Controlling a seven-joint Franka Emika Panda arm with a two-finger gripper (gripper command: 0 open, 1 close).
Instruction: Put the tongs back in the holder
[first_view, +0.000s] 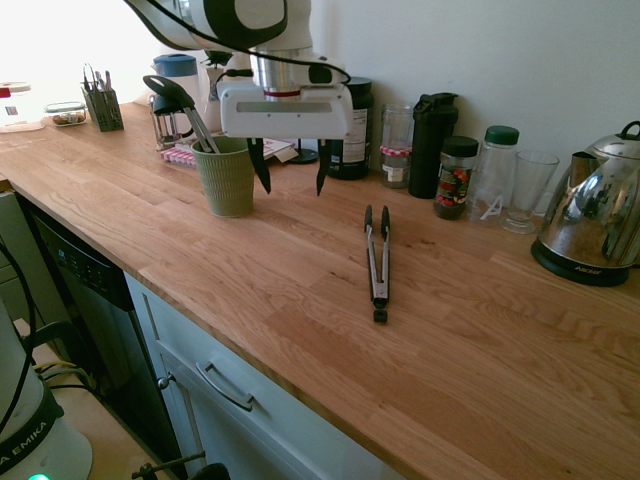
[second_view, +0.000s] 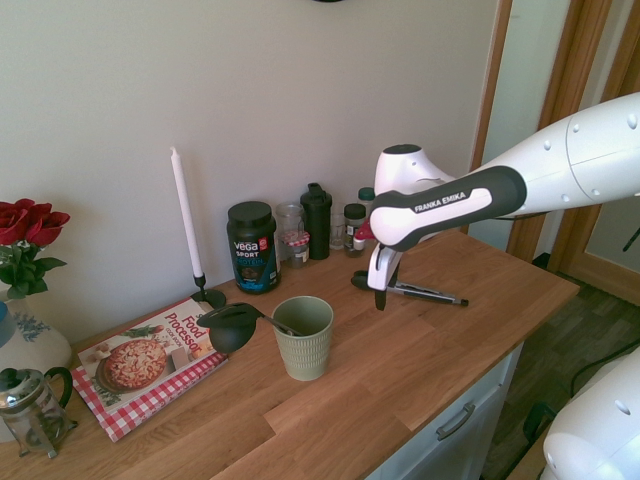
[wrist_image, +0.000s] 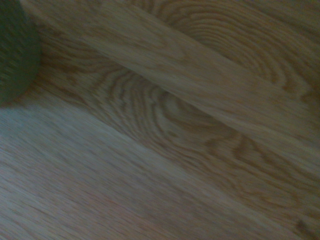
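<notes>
Above the worktop, hand wide open, empty.

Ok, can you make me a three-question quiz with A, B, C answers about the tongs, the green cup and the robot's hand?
1. Where are the tongs?
A. Flat on the wooden counter
B. Standing in the green cup
C. In the gripper

2. What colour are the tongs' tips?
A. Red
B. Black
C. White

3. How is the gripper?
A. Shut on the tongs
B. Shut on the black ladle
C. Open, holding nothing

Answers:
1 A, they lie flat on the wood, between the cup and the kettle.
2 B, both tips are dark against the silver arms.
3 C, its fingers hang spread apart above the counter beside the cup, with nothing between them.
</notes>
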